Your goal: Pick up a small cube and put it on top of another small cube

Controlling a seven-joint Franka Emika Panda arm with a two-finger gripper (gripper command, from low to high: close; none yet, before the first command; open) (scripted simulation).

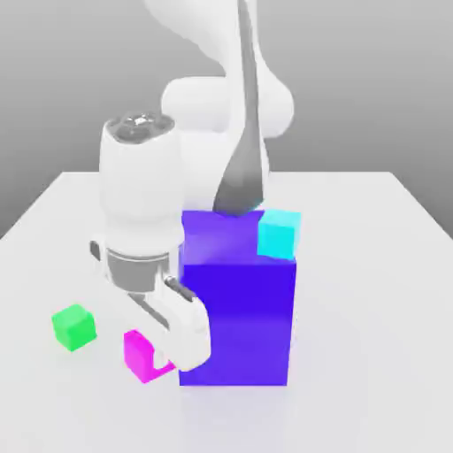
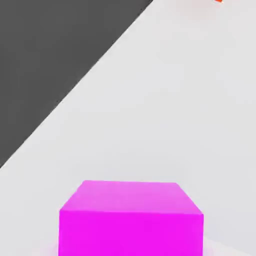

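The hand (image 1: 168, 361) is closed around the magenta cube (image 1: 142, 354), low on the surface (image 1: 372, 354). I'd guess it grips there to carry it to the green cube (image 1: 73, 326).

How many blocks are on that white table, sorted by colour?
Small bright magenta-pink cube: 1
Small bright green cube: 1
Small cyan cube: 1
Big blue-purple block: 1
Total: 4 blocks on the white table. The hand view also shows an orange speck at its edge, too cut off to identify.
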